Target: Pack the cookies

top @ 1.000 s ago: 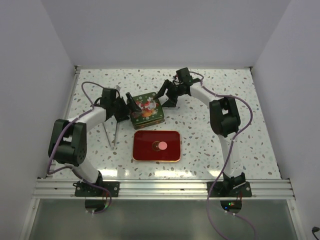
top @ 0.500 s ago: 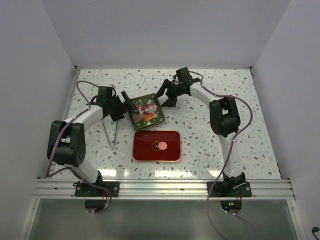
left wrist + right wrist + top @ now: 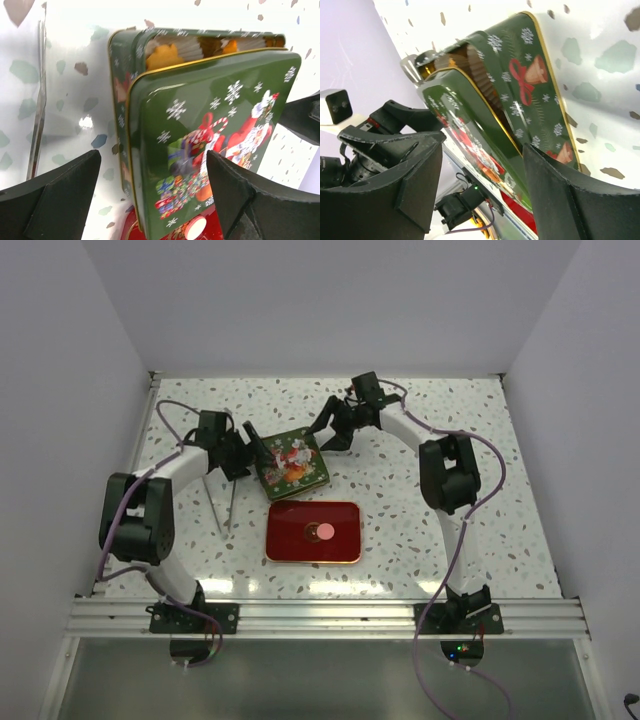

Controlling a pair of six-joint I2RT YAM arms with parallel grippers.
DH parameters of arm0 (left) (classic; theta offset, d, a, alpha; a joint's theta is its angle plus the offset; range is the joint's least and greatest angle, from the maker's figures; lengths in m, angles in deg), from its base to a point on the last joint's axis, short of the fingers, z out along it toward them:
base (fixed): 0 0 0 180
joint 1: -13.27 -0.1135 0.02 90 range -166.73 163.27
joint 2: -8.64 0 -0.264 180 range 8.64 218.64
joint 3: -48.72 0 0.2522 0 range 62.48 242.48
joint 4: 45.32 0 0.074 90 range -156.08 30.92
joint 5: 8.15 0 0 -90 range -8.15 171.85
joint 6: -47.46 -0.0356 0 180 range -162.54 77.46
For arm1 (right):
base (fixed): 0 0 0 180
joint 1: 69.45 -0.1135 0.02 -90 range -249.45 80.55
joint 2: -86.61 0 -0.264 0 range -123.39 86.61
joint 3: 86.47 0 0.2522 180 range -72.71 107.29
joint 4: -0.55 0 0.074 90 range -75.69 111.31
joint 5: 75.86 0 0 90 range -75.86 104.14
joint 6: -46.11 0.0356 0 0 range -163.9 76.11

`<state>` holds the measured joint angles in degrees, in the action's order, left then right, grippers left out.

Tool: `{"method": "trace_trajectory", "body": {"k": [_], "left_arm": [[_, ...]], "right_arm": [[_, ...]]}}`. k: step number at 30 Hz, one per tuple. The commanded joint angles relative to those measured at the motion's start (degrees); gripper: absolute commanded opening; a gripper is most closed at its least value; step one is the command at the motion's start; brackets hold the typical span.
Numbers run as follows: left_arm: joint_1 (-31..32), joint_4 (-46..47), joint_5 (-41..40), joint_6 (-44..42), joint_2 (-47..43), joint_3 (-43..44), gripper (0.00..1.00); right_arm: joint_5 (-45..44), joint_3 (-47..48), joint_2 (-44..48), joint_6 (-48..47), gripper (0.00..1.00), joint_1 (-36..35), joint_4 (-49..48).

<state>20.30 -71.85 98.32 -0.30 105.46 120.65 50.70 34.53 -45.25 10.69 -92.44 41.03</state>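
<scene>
For the lid (image 3: pixel 210 130) of the green tin (image 3: pixel 120 70): lying skewed over the base, offset toward the near side, leaving a strip open along the far edge. Showing through that strip, orange cookies (image 3: pixel 162 54) seated in white paper cups (image 3: pixel 187 46) inside the tin. Also sitting outside it, on the red tray (image 3: pixel 285 550) just in front of the tin, a pink cookie (image 3: pixel 326 532), with a round emblem printed on the tray just beside it.

For the left gripper (image 3: pixel 152 165): spread wide, straddling the lid from the left end, bare table (image 3: pixel 480 490) showing between one finger and the tin, so released, grasping nothing. For the right gripper (image 3: pixel 482 145): parted too, framing the opposite corner of the tin, no contact visible, so reading as released.

Lying beside the left arm, metal tongs (image 3: pixel 222 502), untouched.

Judging the packing unfinished, with one cookie out on the tray. Next move calls for one of two things. Either squaring the lid and pressing it flush, with the far side braced so the tin does not skate on the smooth table. Or taking the lid off to admit the last one. Cannot tell which from this moment alone.
</scene>
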Motion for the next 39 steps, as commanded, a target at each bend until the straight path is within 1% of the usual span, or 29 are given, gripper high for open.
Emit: {"method": "trace_trajectory", "body": {"k": [1,11,13,20,24,32,36,37,39], "left_arm": [[-0.4,0.5,0.1,-1.0,1.5,4.5,0.9],[-0.4,-2.8,-0.5,-0.8,8.1,12.6,0.84],[-0.4,-3.0,-0.6,-0.7,8.7,13.3,0.83],[-0.4,-4.1,-1.4,-1.3,9.4,14.9,0.82],[-0.4,-3.9,-1.5,-1.7,9.4,15.0,0.83],[-0.4,-4.7,-2.0,-2.7,9.9,15.6,0.83],[-0.8,-5.2,-2.5,-3.4,8.8,16.1,0.83],[-1.1,-5.3,-2.6,-3.7,8.6,16.6,0.83],[-1.7,-6.1,-2.7,-4.2,8.2,17.3,0.84]], "right_arm": [[1.7,4.4,0.1,1.2,0.68,-0.7,0.4],[2.6,7.9,-3.0,2.1,0.66,-0.4,0.6],[2.7,8.2,-3.2,2.5,0.66,-0.3,0.2],[3.3,9.0,-4.3,3.1,0.66,0.0,-0.3],[1.9,6.0,-1.7,0.3,0.66,1.4,0.7],[-1.0,-3.4,8.2,-6.3,0.67,6.3,4.3],[-3.1,-6.0,12.1,-12.1,0.67,6.6,9.7],[-3.1,-7.1,13.3,-12.5,0.67,6.5,9.8],[-3.1,-12.4,17.1,-12.6,0.67,6.1,8.6]]}}
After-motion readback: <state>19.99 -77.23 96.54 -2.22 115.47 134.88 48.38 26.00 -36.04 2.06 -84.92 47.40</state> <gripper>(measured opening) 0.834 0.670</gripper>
